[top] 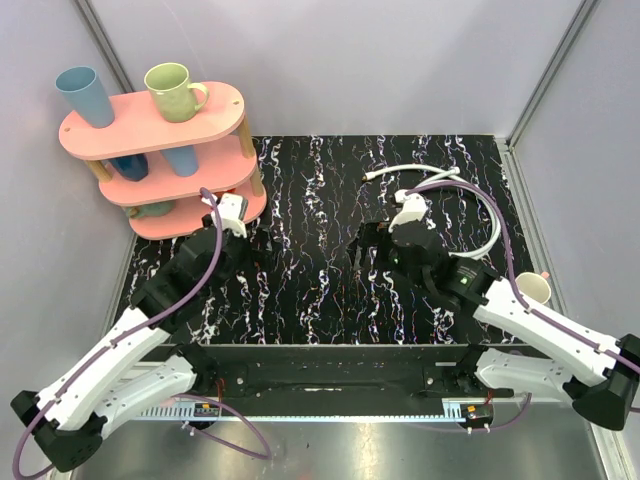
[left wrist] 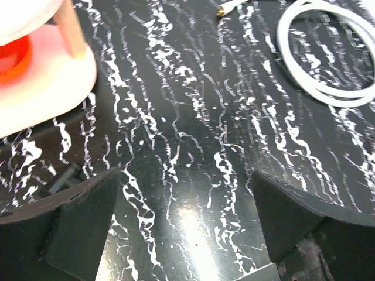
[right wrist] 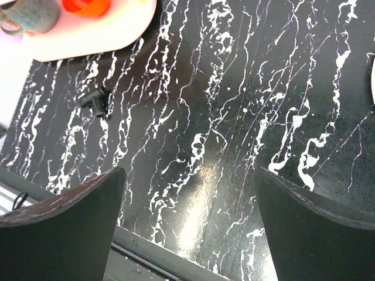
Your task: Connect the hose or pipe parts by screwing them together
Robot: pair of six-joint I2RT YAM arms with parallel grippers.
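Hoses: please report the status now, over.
Left gripper open, empty. Right gripper open, empty. Hoses lie untouched ahead of right gripper. Pink shelf close beside left gripper.

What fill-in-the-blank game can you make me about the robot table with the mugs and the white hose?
The green mug stands on the ___ tier of the pink shelf.
The cup beside it is coloured ___.
The white hose lies on the table, nearer the ___ arm.
The left gripper and the right gripper are both ___, holding nothing.
Missing words: top; blue; right; open.
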